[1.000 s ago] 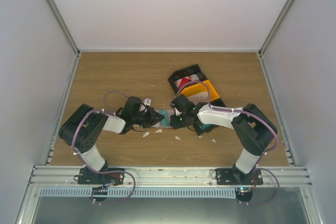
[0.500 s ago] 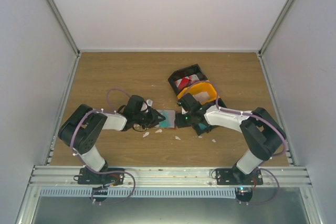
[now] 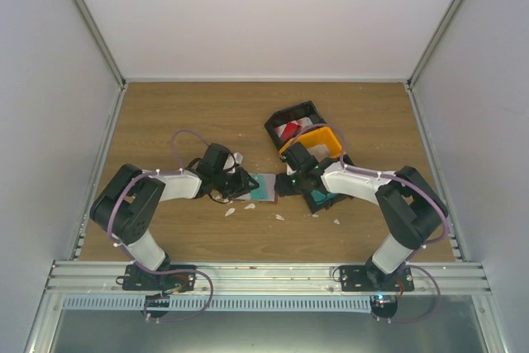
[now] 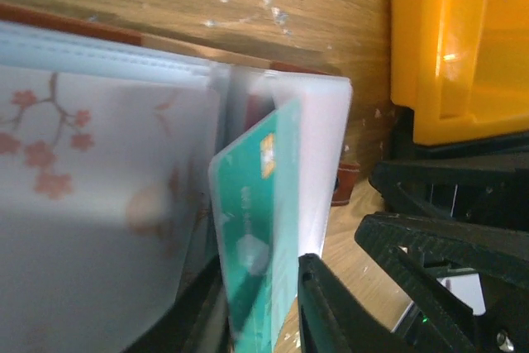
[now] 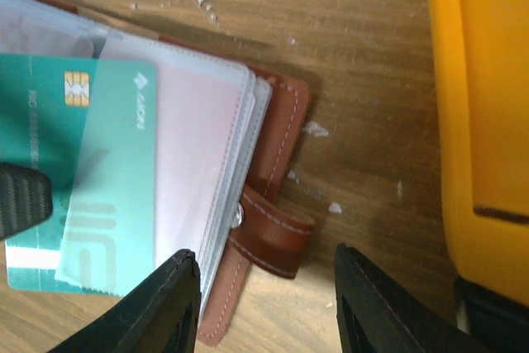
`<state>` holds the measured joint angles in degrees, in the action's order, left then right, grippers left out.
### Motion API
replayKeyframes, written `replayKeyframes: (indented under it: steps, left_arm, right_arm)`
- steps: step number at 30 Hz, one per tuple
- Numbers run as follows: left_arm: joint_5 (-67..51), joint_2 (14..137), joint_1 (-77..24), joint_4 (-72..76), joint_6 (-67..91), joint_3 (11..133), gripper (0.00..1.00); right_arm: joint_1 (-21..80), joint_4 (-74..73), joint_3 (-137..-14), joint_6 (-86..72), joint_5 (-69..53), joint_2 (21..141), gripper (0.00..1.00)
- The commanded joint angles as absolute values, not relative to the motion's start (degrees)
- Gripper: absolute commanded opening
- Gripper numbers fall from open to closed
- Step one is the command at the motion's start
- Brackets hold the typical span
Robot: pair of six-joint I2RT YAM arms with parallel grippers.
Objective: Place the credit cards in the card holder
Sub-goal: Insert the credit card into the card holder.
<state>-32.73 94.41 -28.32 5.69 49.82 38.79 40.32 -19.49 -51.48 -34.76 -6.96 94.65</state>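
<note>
Table (image 3: 165,113) surface of wood grain carries every item. An orange bin (image 3: 321,140) and a black bin (image 3: 291,115) stand right of the table's centre, toward the far edge. A red-and-white card (image 3: 289,131) lies in the black bin.

The left gripper (image 3: 245,181) and the right gripper (image 3: 282,187) face each other at the table's centre. The card holder (image 3: 265,188) lies open on the table between them.

- Right gripper: fingers spread wide and empty. The holder's snap tab (image 5: 269,237) lies between them, just ahead of the tips.
- Left gripper: one finger on each side of the teal card (image 4: 252,229), which stands tilted between them. Whether the card is pinched or free cannot be told.

The teal card sits partly under a translucent sleeve (image 5: 198,163) of the holder, chip end bare. Small white scraps (image 3: 248,206) lie just beside the holder on its near-edge side.
</note>
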Motion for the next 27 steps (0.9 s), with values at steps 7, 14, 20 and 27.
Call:
replayKeyframes:
  steps: [7,14,20,27]
  left_arm:
    - [-31.8,97.3,-28.6,0.5,45.1,41.4,0.07]
    - [-34.3,99.4,-28.5,-2.5,40.8,44.0,0.0]
    - [-39.3,102.4,-28.4,-2.8,37.9,47.3,0.06]
    - [-43.4,105.6,-28.5,-5.2,34.0,51.1,0.14]
  right_arm:
    - [38.5,-17.9,-56.5,-33.7,-5.3,99.6,0.43]
    - [37.8,-17.5,-57.9,-32.1,-8.2,101.9,0.39]
    - [37.1,-14.6,-57.0,-32.3,-14.5,102.5,0.39]
    - [36.4,-13.2,-57.1,-32.1,-16.7,103.5,0.39]
